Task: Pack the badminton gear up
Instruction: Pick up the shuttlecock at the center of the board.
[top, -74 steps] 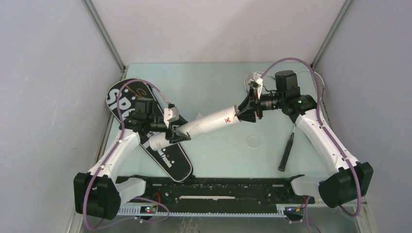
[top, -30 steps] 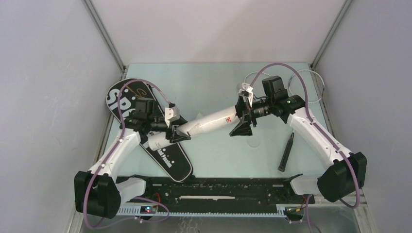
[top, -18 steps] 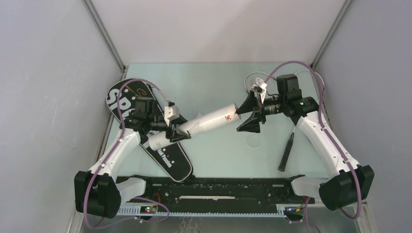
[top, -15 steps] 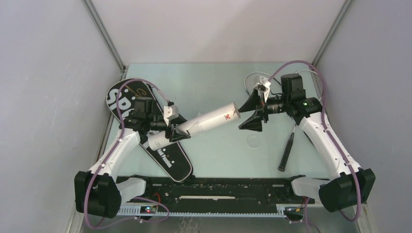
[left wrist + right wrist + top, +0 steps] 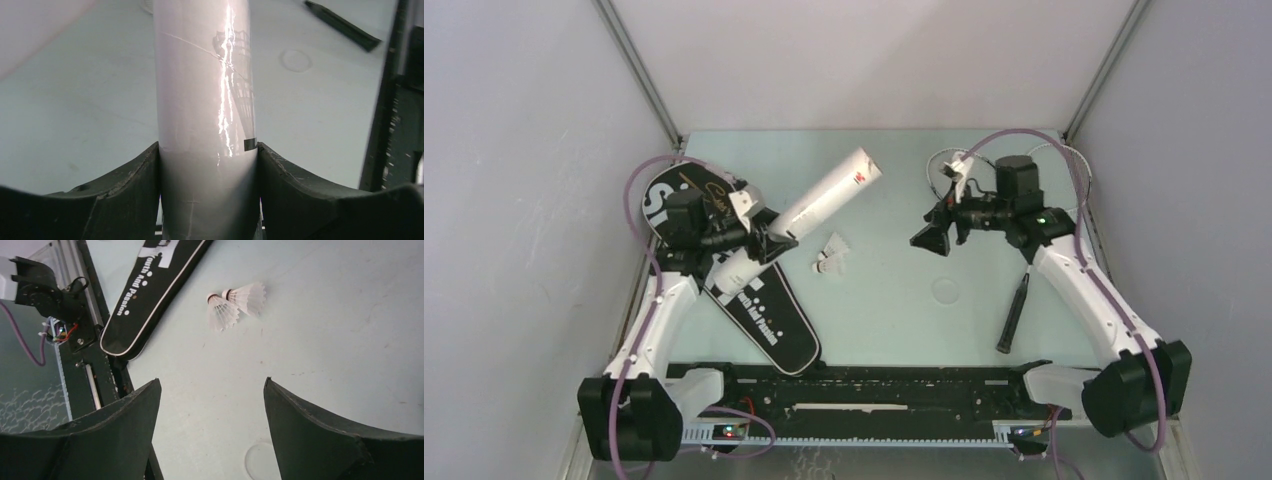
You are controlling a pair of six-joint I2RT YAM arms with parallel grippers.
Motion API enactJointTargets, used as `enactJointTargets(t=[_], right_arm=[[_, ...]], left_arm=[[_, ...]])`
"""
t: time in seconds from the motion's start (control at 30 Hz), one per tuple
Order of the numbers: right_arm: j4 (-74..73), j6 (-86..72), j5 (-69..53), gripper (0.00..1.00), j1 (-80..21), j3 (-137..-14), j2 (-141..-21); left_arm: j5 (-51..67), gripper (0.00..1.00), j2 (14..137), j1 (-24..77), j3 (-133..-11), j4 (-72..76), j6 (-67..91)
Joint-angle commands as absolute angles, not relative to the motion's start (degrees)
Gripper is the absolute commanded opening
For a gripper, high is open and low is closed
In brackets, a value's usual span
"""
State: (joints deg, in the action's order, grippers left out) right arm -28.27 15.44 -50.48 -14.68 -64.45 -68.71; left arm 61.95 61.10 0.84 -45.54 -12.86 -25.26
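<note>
Step seemed tubing shuttlecocks (image 5: pixel 222 312). My left gripper (image 5: pixel 207 165) clamped tube (image 5: pixel 824 200) over bag (image 5: pixel 769 320); right gripper (image 5: pixel 212 430) gaped empty. Next needed pinching one beside bag.

Tabletop: pale green flat table surface (image 5: pixel 894 330), lightly speckled with dark flecks.
Walls: plain grey-white panels (image 5: pixel 524 200) on three sides.
Frame: silver metal struts (image 5: pixel 641 75) at the rear corners.
Rail: black slotted metal rail (image 5: pixel 864 385) along the near edge.
Mark: faint round outline (image 5: pixel 945 290) on the tabletop, nature unclear.
</note>
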Motion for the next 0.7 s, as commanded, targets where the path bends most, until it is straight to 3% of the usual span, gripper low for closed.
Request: enactJointTargets(t=[0.0, 0.3, 0.67], right_arm=[[-21.62, 10.57, -38.94, 0.82, -21.42, -63.9, -73.79], [-14.75, 5.32, -31.44, 0.74, -36.34, -67.78, -91.1], [-14.04, 0.26, -33.3, 0.67, -41.22, -78.61, -108.92]], left_arm=[[54.82, 0.37, 58.22, -2.72, -46.49, -1.95, -15.4], [52.58, 0.37, 56.96, -5.7, -47.13, -0.25, -13.54], [49.81, 0.37, 55.71, -5.98, -46.93, 2.02, -12.14]])
